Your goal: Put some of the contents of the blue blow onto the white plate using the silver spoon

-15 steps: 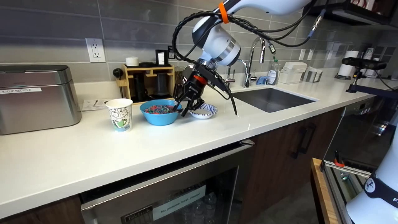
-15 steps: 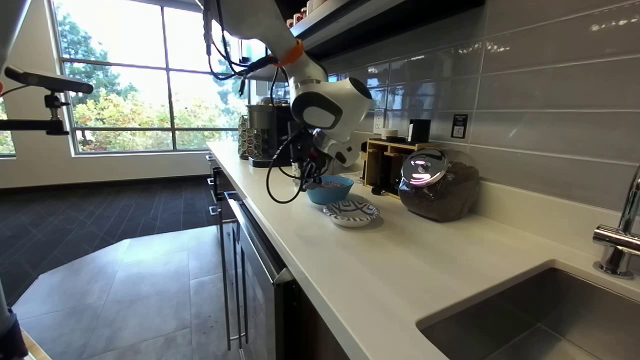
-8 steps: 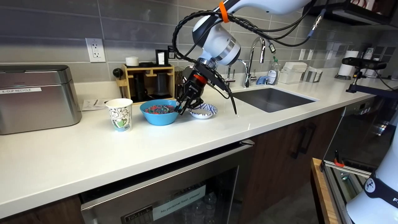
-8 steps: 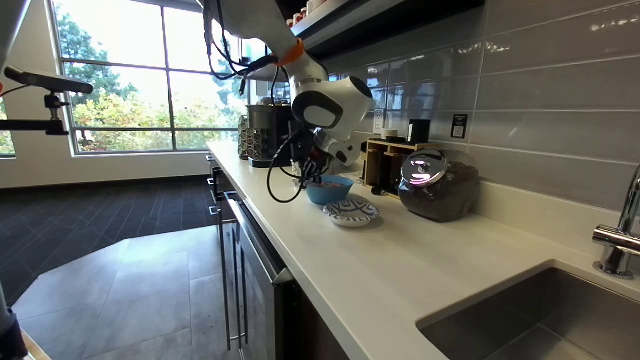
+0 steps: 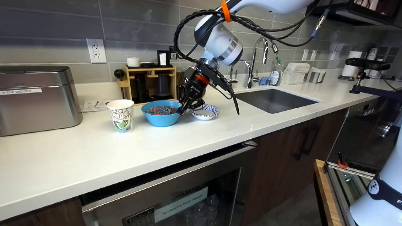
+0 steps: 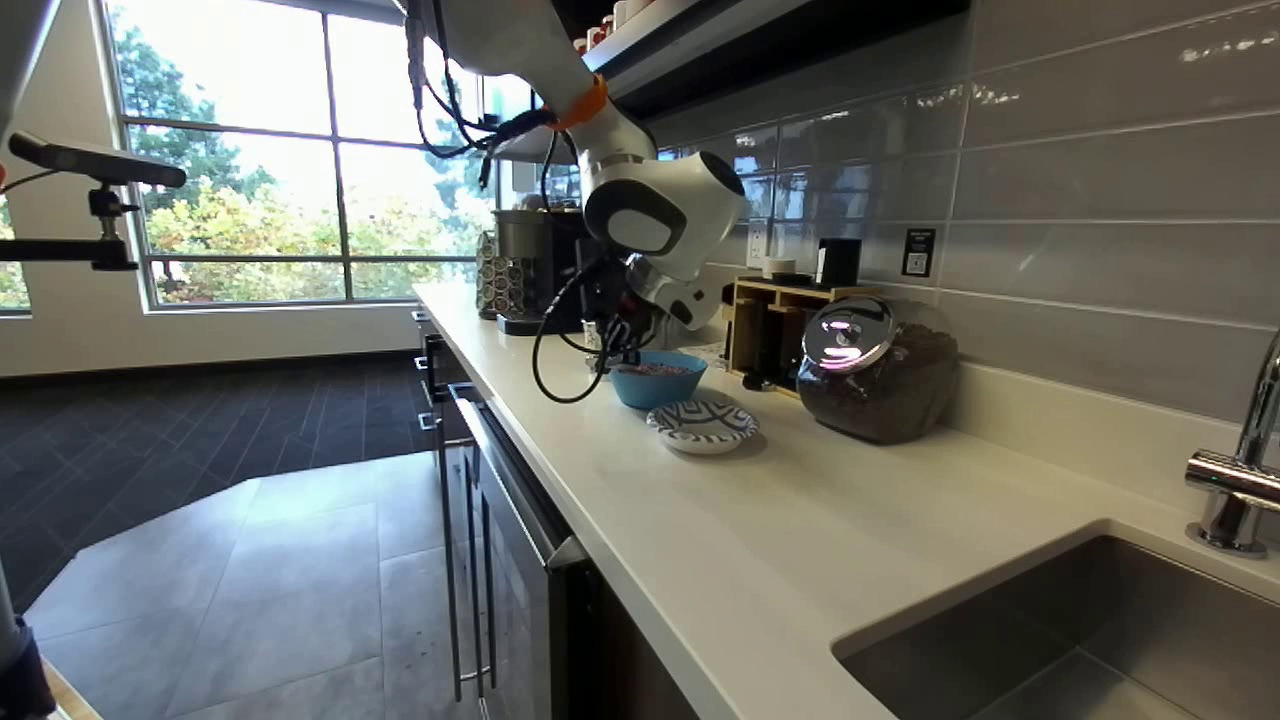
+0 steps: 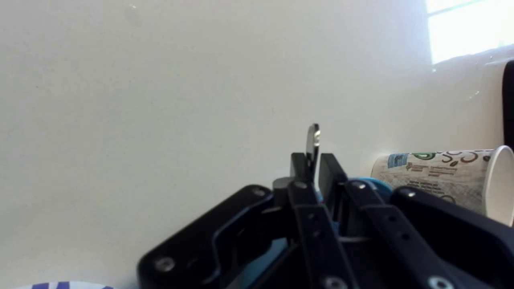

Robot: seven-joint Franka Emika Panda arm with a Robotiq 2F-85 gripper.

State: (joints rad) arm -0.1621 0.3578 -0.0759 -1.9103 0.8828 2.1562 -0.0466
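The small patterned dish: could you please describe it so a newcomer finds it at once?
Find the steel sink in the counter. Between the sink and the blue bowl sits the shallow dish. Unlike that bowl, it is white with bluish markings.

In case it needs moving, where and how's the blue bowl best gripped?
Pinch the blue bowl by its rim, probably from above, on the side nearest the counter edge: upright and open, it looks too wide to span, and the paper cup and white plate flank it.
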